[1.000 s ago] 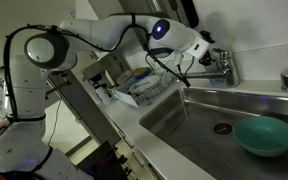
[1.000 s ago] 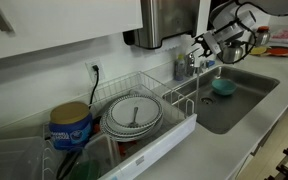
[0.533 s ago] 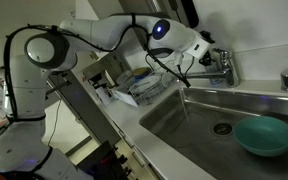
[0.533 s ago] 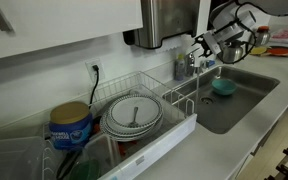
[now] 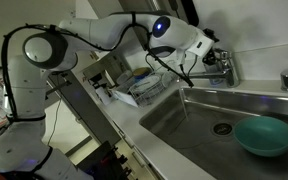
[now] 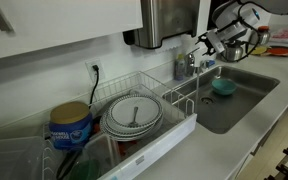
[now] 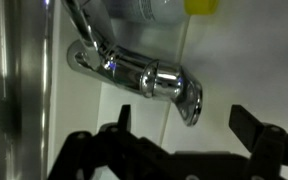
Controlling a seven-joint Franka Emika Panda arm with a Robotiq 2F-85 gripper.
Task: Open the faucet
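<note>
Place: a kitchen — whether in a home or a workplace cannot be told.
Sink: a stainless steel sink [image 5: 166, 116] sunk into a pale bench [image 6: 232, 142], with a round drain [image 5: 222, 128] in its floor.
Tap: a chrome faucet [image 5: 220, 68] at the sink's back rim, close to the wall.
Dishes: a wire dish rack [image 6: 154, 147] just beside the sink holds stacked plates [image 6: 134, 115]; a teal bowl [image 5: 263, 135] lies in the basin.
Wall: white cupboards [image 6: 54, 25] overhead — below them a socket [image 6: 94, 70] with a cord plugged in.
</note>
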